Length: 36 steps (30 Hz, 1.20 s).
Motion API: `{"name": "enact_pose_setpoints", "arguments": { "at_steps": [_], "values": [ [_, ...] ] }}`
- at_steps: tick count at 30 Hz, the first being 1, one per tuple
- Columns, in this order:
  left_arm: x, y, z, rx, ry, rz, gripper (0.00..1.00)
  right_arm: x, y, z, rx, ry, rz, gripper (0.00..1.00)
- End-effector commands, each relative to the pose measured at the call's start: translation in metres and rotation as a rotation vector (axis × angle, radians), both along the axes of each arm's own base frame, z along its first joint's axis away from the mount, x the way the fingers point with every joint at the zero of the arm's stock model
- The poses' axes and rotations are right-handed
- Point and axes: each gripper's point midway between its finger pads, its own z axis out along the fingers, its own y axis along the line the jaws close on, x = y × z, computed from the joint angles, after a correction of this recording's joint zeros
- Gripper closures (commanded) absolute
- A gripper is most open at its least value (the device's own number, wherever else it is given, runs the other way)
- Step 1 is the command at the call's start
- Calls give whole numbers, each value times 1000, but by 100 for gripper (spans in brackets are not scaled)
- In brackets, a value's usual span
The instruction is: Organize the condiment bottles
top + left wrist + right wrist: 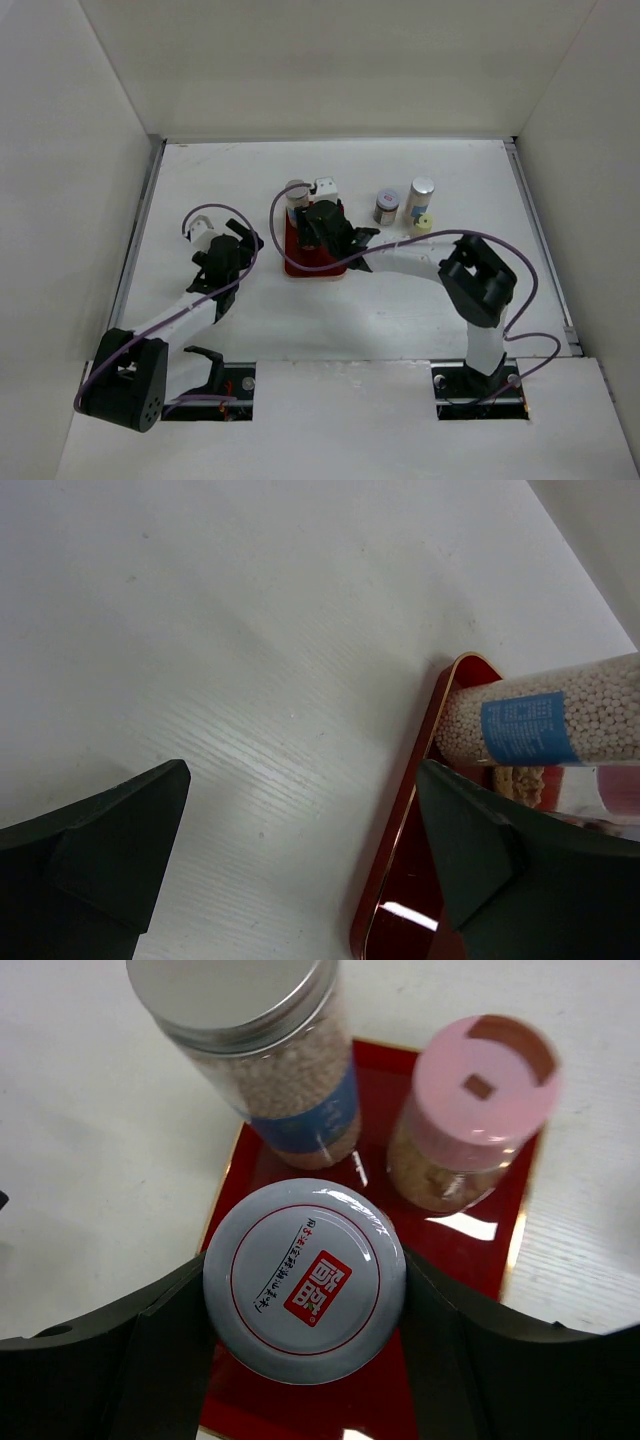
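Right gripper (pixel 305 1265): the jaws are pinching the white-lidded bottle (pixel 305 1282), one finger against each side of its lid. The lid carries a red square logo inside a thin red ring. This bottle is over the near part of the red tray (pixel 455 1260). The frames do not show whether its base rests on the tray.

On the tray behind it stand two more bottles. The silver-capped bottle (pixel 285 1080) has a blue label and pale granular contents. The pink-lidded bottle (pixel 470 1110) stands beside it and holds brownish contents. These two bottles are apart from each other.

Left gripper (pixel 300 780): the jaws are spread with nothing between them. They hang above the bare white surface (pixel 250 630), just left of the tray's gold-edged rim.

Three condiment bottles are on the surface to the right of the tray, near one another. They are a grey-lidded jar (pixel 387 207), a second silver-capped bottle (pixel 422 194) and a short yellow-lidded bottle (pixel 422 225). The yellow-lidded bottle stands just in front of the second silver-capped bottle.
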Motion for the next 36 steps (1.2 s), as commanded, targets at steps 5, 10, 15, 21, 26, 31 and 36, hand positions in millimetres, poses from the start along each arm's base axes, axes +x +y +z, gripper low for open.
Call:
{"name": "enact_pose_setpoints", "arguments": {
  "at_steps": [5, 10, 15, 21, 26, 31, 36],
  "values": [
    [5, 1, 16, -35, -67, 8, 0, 24, 49, 38, 155, -90, 32, 40],
    [6, 0, 13, -36, -57, 7, 0, 24, 57, 38, 176, -93, 35, 29],
    [6, 1, 13, -35, -57, 10, 0, 17, 50, 59, 195, -118, 36, 16],
    [6, 2, 15, -35, -63, 12, 0, -8, 7, 95, 222, -161, 20, 18],
    [5, -2, 17, -38, -73, 5, 0, -4, -111, 112, 196, -241, -244, 22],
    [6, -7, 15, -45, -64, -12, 0, -5, -251, 85, 53, -228, -630, 15],
    [8, -11, 10, -44, -46, -25, 0, 3, -282, 52, -35, -113, -683, 8]
  ]
}}
